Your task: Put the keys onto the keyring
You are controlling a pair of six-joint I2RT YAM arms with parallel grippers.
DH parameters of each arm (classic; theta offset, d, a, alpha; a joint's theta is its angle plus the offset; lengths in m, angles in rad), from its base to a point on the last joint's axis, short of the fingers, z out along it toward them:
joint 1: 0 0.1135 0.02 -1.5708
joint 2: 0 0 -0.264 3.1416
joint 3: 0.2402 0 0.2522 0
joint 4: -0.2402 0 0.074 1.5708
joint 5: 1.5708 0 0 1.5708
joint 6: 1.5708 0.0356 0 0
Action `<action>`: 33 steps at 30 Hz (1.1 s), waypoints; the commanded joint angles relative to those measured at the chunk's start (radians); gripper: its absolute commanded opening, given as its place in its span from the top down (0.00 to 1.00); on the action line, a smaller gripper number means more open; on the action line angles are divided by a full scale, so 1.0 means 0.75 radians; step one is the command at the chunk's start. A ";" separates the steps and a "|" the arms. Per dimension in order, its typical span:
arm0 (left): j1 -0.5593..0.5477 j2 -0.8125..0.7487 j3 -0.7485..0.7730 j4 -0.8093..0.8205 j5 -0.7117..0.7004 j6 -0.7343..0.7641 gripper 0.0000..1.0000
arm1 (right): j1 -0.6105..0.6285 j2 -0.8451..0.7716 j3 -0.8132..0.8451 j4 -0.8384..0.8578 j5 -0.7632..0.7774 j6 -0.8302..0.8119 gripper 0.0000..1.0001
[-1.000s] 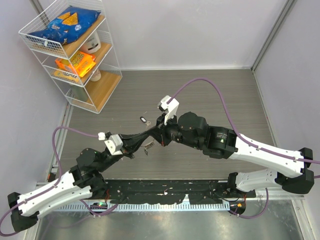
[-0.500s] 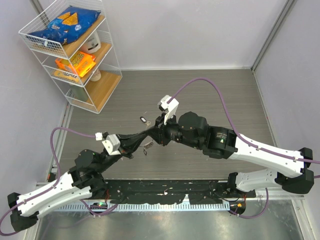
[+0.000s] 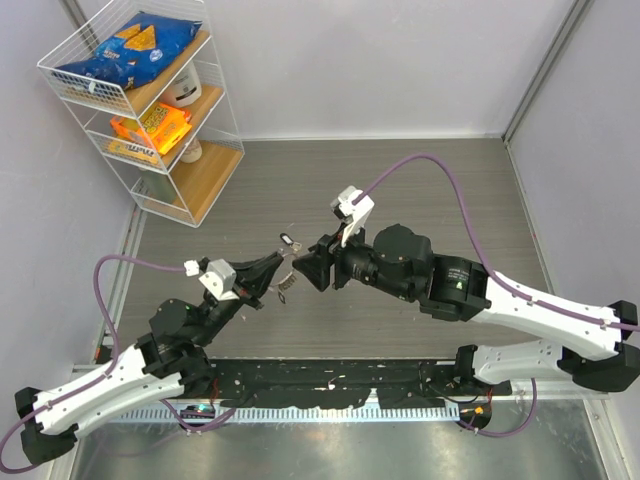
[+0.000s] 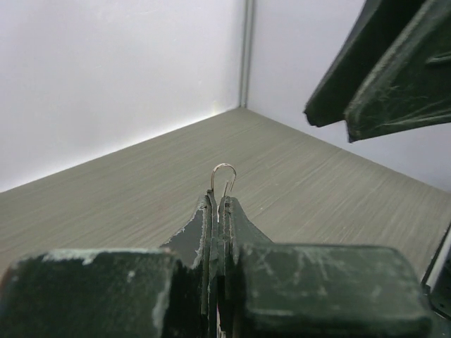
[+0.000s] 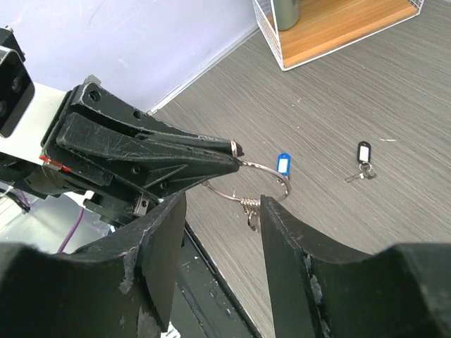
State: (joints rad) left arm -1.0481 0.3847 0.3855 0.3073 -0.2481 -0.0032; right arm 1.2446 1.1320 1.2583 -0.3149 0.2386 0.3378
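Between its closed fingertips, the left gripper [image 5: 236,149] pinches the rim of the keyring [image 5: 255,182]. The jaws are shut flat on the wire, and its own wrist view shows only a small arc of ring poking out past the tips. The grip is at the edge, so most of the loop hangs free beyond the fingers and clear of the table [image 3: 400,190]. That probably keeps the ring steady and leaves the rest of it open to the other arm.

A blue tag [image 5: 283,163] lies on the table beyond the loop. A small loop dangles below, by the coiled part of the wire.

Facing it, the right gripper [image 5: 224,204] stands with its jaws apart and nothing between them. The ring sits just ahead of the gap, which seems to free this gripper to fetch a key.

Further out, well beyond the ring, a black-tagged key [image 5: 363,156] lies loose on the table and looks like one left to thread. Past that stands a wire rack [image 3: 150,110].
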 commanded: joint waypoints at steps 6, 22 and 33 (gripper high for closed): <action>-0.002 -0.006 -0.007 0.010 -0.315 -0.002 1.00 | -0.017 0.025 0.001 -0.014 0.079 -0.023 0.47; 0.001 -0.083 -0.019 -0.046 -0.452 0.074 1.00 | -0.354 0.337 -0.031 -0.063 -0.075 0.012 0.48; -0.001 -0.065 -0.015 -0.052 -0.459 0.072 1.00 | -0.459 0.785 0.130 0.060 -0.142 -0.015 0.52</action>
State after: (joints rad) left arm -1.0481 0.3378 0.3683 0.2310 -0.5751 0.0395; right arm 0.9195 1.6337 1.2598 -0.3355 0.1585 0.3477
